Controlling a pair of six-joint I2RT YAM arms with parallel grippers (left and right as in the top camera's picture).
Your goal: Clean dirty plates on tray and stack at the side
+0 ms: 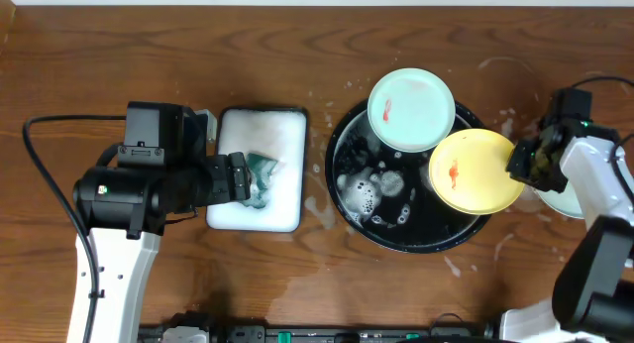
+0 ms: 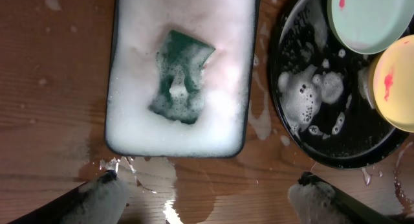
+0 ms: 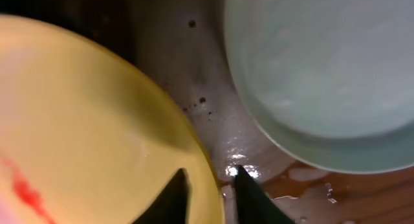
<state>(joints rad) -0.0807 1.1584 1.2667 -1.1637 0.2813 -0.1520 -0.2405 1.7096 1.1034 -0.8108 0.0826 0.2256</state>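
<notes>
On the black tray (image 1: 416,246) lie two dirty plates, each with a red smear: a mint-green plate (image 1: 411,109) at the back and a yellow plate (image 1: 475,171) over the right rim. My right gripper (image 1: 525,163) is closing on the yellow plate's right edge. In the right wrist view one finger lies on the yellow plate (image 3: 84,120) and the other outside its rim, around the right gripper (image 3: 210,179). A second mint-green plate (image 3: 323,68) rests on the wet tabletop right of the tray, partly under my arm (image 1: 563,199). My left gripper (image 2: 207,182) hangs open high above the foam tray.
A white rectangular tray (image 1: 287,214) of foam holds a green sponge (image 1: 263,174) left of the black tray. Soap suds (image 2: 304,101) and water sit inside the black tray (image 2: 349,156). Puddles wet the wood between the trays.
</notes>
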